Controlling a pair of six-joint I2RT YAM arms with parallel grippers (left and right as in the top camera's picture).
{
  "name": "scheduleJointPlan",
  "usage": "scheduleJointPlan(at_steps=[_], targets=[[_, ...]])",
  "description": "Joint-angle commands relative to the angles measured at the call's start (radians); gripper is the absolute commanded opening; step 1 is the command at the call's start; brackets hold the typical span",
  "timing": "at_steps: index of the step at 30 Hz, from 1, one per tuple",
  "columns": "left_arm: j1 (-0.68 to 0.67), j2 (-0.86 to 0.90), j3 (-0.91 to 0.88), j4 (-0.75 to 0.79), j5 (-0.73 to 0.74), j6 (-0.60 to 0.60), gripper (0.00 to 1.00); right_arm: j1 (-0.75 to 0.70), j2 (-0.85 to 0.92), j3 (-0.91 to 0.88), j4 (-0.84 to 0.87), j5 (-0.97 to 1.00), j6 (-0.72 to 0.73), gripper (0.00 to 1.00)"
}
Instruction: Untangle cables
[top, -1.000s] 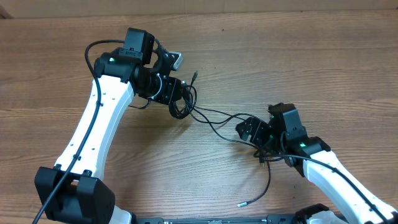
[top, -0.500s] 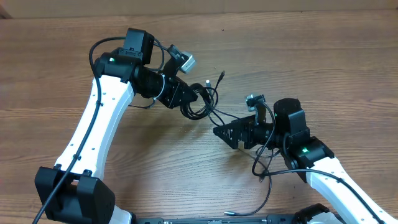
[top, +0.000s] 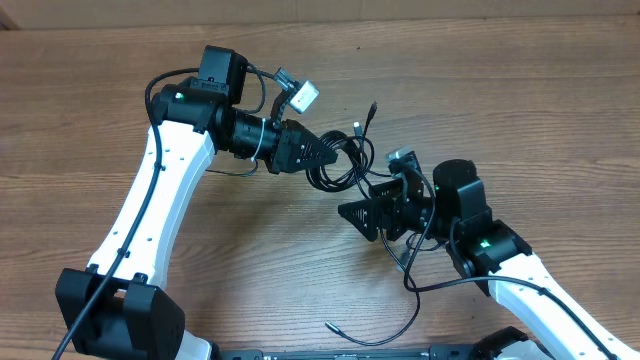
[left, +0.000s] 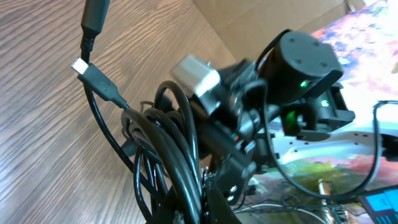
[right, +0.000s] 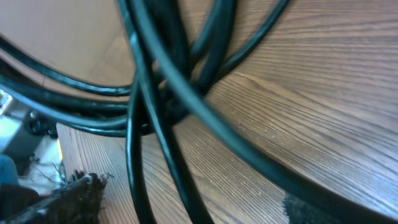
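The tangled cables (top: 347, 170) are clamped in the closed left gripper (top: 324, 152), lifted off the table (top: 520, 100), so loops can get pulled free by the right gripper (top: 361, 215), seemingly spread open around them.

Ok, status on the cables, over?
Left gripper shut on cables. Right gripper open around loose strands. Nothing else in the way.

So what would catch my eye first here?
A tangled knot of black cables sits mid-table, pinched in the left end effector, which is shut on it. The right end effector stands open just beside the knot. One loose strand ends near the front edge of the table.
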Motion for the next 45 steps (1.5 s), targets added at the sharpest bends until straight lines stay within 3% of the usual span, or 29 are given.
scheduleJointPlan(at_steps=[1,3,9,12,17,18,22,28,35,45], targets=[[-0.003,-0.015,0.019,-0.006,0.044,0.029,0.04,0.013,0.013,0.021,0.005,0.040,-0.061,0.75],[0.000,-0.015,0.019,-0.005,-0.006,0.027,0.04,0.013,0.013,0.021,-0.021,0.066,-0.061,0.71],[0.020,-0.015,0.019,0.024,-0.355,0.010,0.04,0.012,-0.023,0.027,-0.167,0.073,-0.046,0.92],[0.027,-0.015,0.019,0.034,-0.581,-0.113,0.04,0.012,-0.116,0.088,-0.313,0.085,-0.051,1.00],[0.028,-0.015,0.019,0.074,-0.797,-0.355,0.05,0.012,-0.257,0.187,-0.431,0.163,-0.090,1.00],[0.027,-0.015,0.019,0.079,-0.820,-0.404,0.09,0.013,-0.286,0.195,-0.425,0.163,-0.111,1.00],[0.025,-0.015,0.019,0.089,-0.801,-0.504,0.04,0.013,-0.332,0.196,-0.378,0.164,-0.217,1.00],[0.023,-0.016,0.020,0.004,-0.469,-0.220,0.04,0.013,-0.219,0.196,-0.358,0.163,-0.254,1.00],[0.023,-0.016,0.020,-0.143,-0.454,-0.125,0.04,0.014,-0.012,0.196,-0.249,0.163,-0.267,1.00],[0.023,-0.016,0.023,-0.161,-0.410,-0.126,0.05,0.133,0.161,0.196,-0.158,0.228,-0.345,1.00]])
